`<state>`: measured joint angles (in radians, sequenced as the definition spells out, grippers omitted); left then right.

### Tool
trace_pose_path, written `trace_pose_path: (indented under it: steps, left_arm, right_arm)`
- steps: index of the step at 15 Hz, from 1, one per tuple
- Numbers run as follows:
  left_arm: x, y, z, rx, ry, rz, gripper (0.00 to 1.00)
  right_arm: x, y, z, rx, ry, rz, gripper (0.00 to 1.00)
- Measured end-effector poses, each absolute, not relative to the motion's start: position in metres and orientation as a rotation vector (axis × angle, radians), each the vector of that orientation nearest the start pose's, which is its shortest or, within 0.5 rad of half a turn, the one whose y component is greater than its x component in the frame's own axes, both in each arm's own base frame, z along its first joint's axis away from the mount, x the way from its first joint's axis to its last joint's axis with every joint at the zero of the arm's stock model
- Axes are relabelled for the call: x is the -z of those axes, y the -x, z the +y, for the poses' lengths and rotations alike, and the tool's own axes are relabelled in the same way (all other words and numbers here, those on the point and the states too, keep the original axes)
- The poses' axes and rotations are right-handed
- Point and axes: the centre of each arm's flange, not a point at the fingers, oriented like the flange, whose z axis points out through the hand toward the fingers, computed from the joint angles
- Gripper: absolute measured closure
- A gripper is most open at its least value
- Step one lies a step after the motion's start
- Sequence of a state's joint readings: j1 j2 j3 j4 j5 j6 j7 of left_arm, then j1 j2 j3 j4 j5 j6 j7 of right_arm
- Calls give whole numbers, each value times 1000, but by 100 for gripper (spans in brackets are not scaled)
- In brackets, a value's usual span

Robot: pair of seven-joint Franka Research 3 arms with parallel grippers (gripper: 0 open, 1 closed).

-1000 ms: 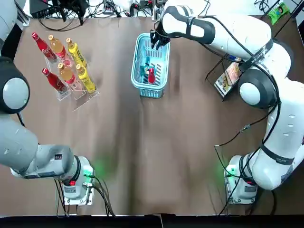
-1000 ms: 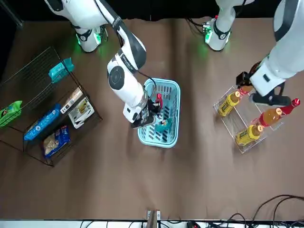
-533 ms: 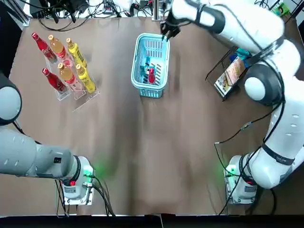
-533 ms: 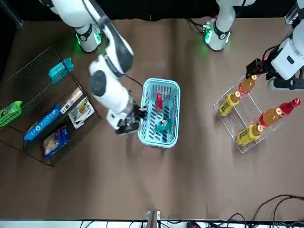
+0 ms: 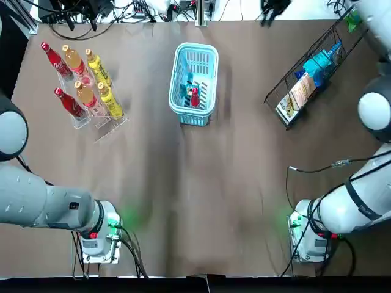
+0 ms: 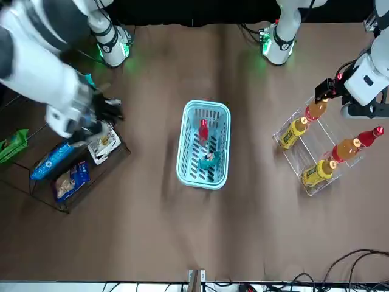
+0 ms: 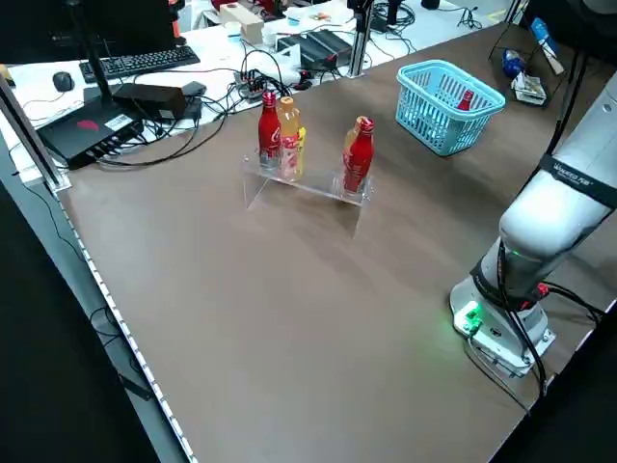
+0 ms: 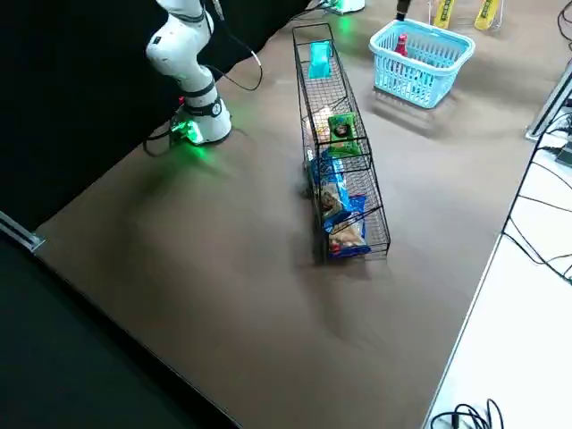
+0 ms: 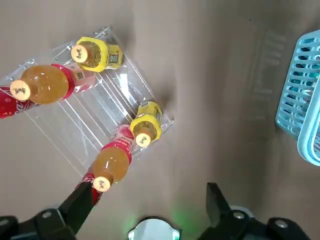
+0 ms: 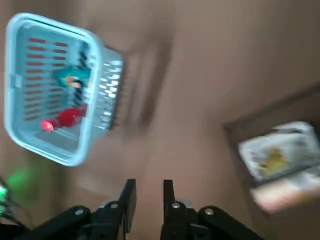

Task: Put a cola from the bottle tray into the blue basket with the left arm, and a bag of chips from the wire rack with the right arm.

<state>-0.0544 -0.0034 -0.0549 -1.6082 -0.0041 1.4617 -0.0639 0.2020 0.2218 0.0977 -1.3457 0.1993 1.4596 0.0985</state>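
Right end effector (image 10: 148, 185) is hanging empty above the bench (image 5: 195, 195), up near the wire rack (image 6: 48, 85) and well apart from the blue basket (image 5: 194, 119). Only its own wrist view is showing the fingers, which are standing a narrow gap apart. The front view is placing it just beside the rack, while the top view is catching only a dark tip at the far edge. Left end effector (image 9: 149, 191) is hovering near the bottle tray (image 9: 102, 125). Its fingers are spread wide with nothing between them, which the left wrist view alone is making clear. Inside the basket a red cola (image 5: 195, 97) is lying next to a teal bag of chips (image 5: 187, 85). The right side view is showing further bags (image 8: 340, 201) sitting in the rack.
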Motion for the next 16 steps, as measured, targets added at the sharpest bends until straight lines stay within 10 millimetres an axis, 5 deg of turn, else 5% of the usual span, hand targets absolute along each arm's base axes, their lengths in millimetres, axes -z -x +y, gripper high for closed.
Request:
trace_pose_path:
  steps: [4, 10, 16]
  left_arm:
    - [-600, -537, -62, -225, 3124, 70, 0]
    - [-601, -540, -68, -189, 3127, 80, 0]
    - [-607, -541, -67, -166, 3129, 74, 0]
  right_arm:
    - [-635, -558, 137, -163, 3035, -294, 69]
    - [-624, -527, 92, -108, 3072, -244, 69]
    - [-623, -519, 91, -90, 3067, -324, 20]
